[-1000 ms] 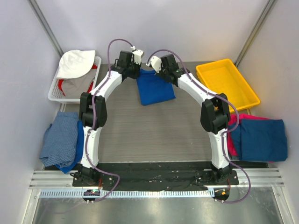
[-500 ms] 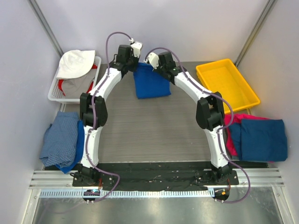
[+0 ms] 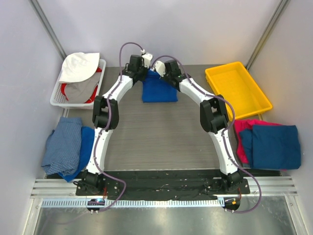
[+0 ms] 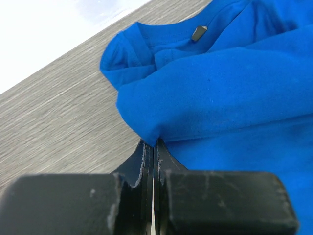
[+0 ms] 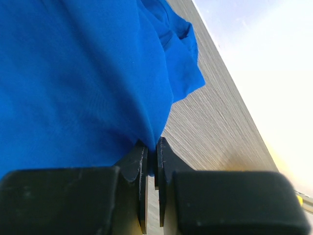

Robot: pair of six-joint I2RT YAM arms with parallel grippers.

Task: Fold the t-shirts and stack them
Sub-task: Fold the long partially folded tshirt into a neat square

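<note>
Firmly left hand (image 4: 152, 145) and right hand (image 5: 152, 145) pinch t-shirt (image 3: 159, 91).

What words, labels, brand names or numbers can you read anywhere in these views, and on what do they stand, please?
No text can be read in any view.
The small grey tag inside the collar of the royal blue t-shirt: too small to read.
The yellow tray and the white basket: no label shows.

basket (image 3: 53, 100) left, t-shirt (image 3: 159, 92) centre, tray (image 3: 238, 88) right
</note>
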